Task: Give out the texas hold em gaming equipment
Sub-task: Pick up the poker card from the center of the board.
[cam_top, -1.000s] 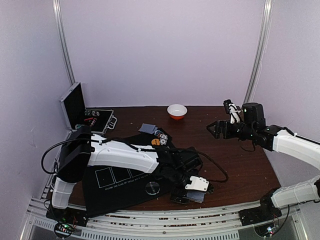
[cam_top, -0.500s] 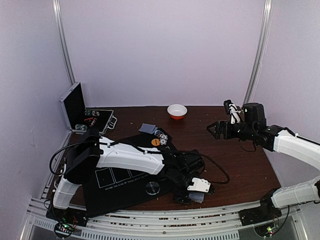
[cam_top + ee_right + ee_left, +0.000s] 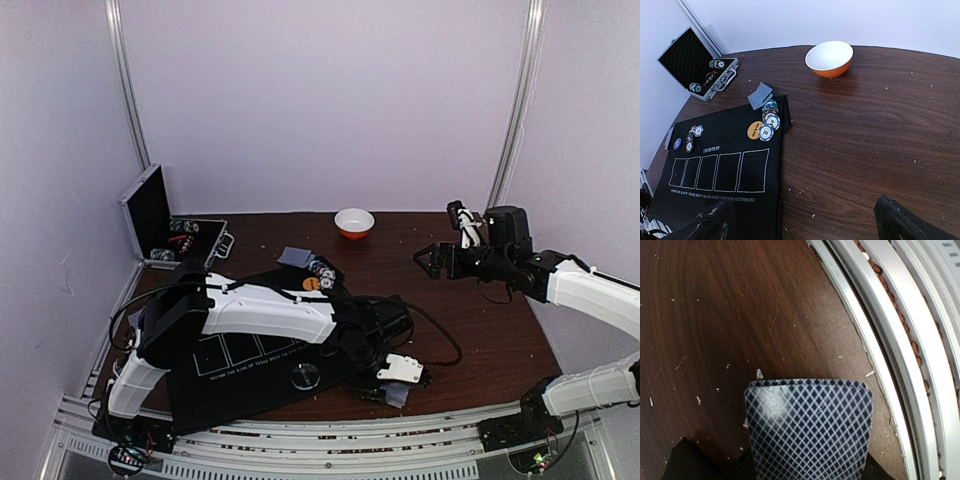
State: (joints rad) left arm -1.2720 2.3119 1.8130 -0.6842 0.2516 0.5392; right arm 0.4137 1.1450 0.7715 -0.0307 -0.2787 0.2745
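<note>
Blue diamond-backed playing cards lie near the table's front edge, and my left gripper holds them low, a dark finger against each side edge. The black five-box mat covers the near left. On its far corner sit striped poker chips and an orange disc, with a second card pile beside them. More chips and a purple disc rest at the mat's left end. A clear disc is near the mat's front. My right gripper hovers open and empty on the right.
A white bowl with an orange base stands at the back centre. An open metal case holding chips sits at the back left. The aluminium rail runs just past the held cards. Bare brown wood lies under the right gripper.
The left gripper's jaws have narrowed onto the cards at the front edge, and the arm has shifted slightly right. The right arm has not moved.
</note>
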